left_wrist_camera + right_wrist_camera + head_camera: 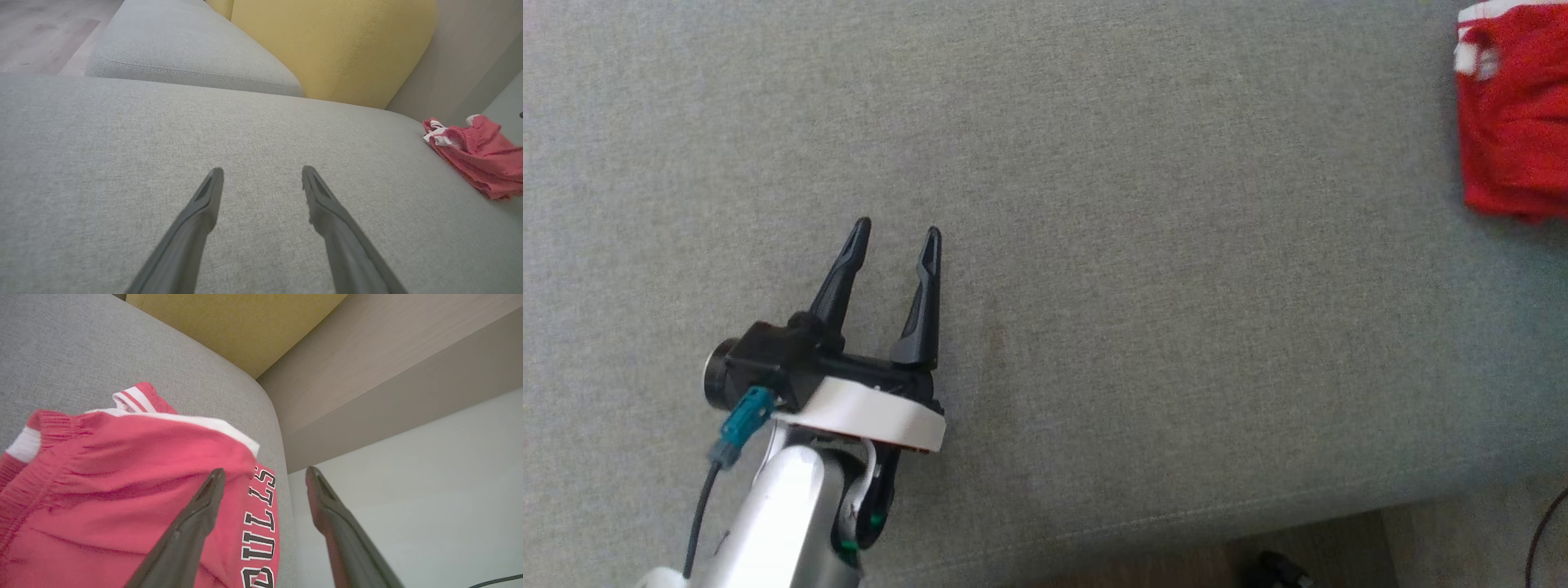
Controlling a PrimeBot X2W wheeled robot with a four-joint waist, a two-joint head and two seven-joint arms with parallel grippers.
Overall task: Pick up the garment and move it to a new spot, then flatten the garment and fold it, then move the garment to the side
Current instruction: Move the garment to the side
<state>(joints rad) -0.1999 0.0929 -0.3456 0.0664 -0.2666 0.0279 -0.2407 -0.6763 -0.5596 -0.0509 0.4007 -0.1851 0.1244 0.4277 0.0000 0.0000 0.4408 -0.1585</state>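
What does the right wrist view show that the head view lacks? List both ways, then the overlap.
Right wrist view: black BULLS lettering, the open right gripper, a yellow cushion. Head view: the open left gripper over the grey cushion, floor at the bottom edge. Both: the red garment with white trim, lying on the grey cushion.

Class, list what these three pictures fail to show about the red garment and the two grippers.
- Head view: garment cut off by right edge; full shape unknown.
- Right wrist view: lettering cut short by bottom edge.
- Right wrist view: one finger of right gripper overlaps garment; contact unclear.
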